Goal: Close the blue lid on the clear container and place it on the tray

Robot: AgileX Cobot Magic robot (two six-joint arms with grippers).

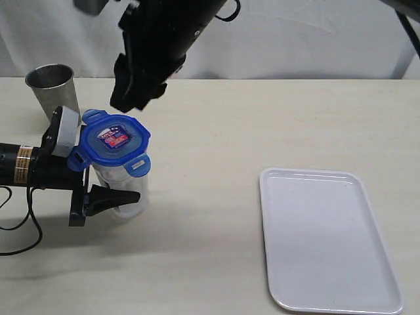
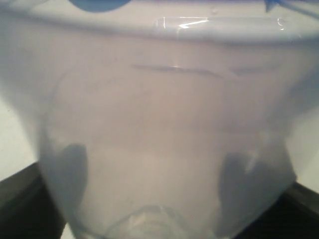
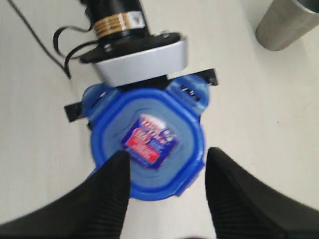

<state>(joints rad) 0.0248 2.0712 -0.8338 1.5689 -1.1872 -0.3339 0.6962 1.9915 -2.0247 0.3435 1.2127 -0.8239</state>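
The clear container [image 1: 121, 180] stands upright at the table's left with the blue lid [image 1: 113, 140] lying on its mouth, flaps sticking outward. My left gripper [image 1: 128, 178] comes in from the left and is shut on the clear container's body. In the left wrist view the container [image 2: 159, 114] fills the picture, and the fingers [image 2: 70, 169] show as dark shapes through its wall. My right gripper [image 3: 168, 153] hangs open just above the blue lid [image 3: 149, 139], holding nothing. In the exterior view the right gripper [image 1: 129, 100] is over the lid's far edge. The white tray [image 1: 328, 243] lies flat at the right front.
A grey metal cup [image 1: 52, 88] stands behind the left arm, close to the container; the right wrist view shows the cup [image 3: 286, 22] too. The left arm's cable [image 1: 26, 230] trails over the table's left edge. Bare tabletop [image 1: 210, 216] separates container and tray.
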